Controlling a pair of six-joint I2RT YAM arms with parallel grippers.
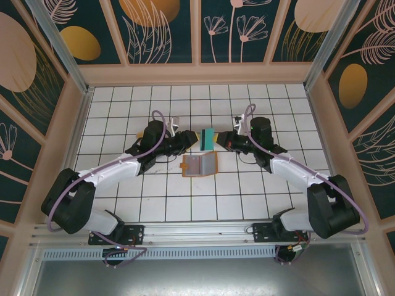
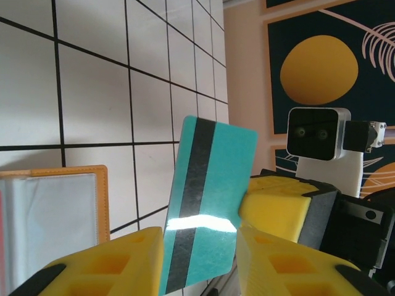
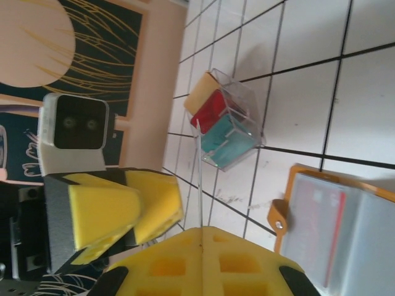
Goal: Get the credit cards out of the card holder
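Note:
The teal credit card point(image 1: 207, 138) with a black stripe point(image 2: 210, 185) hangs above the tiles between both grippers. My right gripper point(image 1: 220, 140) point(image 3: 200, 231) is shut on one end of it, and the card shows edge-on as a thin line point(image 3: 200, 185). Its yellow pads point(image 2: 274, 209) pinch the card's right side. My left gripper point(image 1: 190, 140) point(image 2: 200, 246) stands open with its fingers on either side of the card's lower end. The orange-brown card holder point(image 1: 199, 165) point(image 2: 55, 216) point(image 3: 339, 216) lies open on the tiles just below, with a red card point(image 3: 336, 228) inside a grey-blue pocket.
A small clear box point(image 3: 225, 120) holding tan, red and teal cards sits on the tiles beyond the held card. The white tiled floor point(image 1: 247, 197) is walled by wooden panels on three sides. The left wrist's camera point(image 3: 74, 123) and the right wrist's camera point(image 2: 318, 132) face each other.

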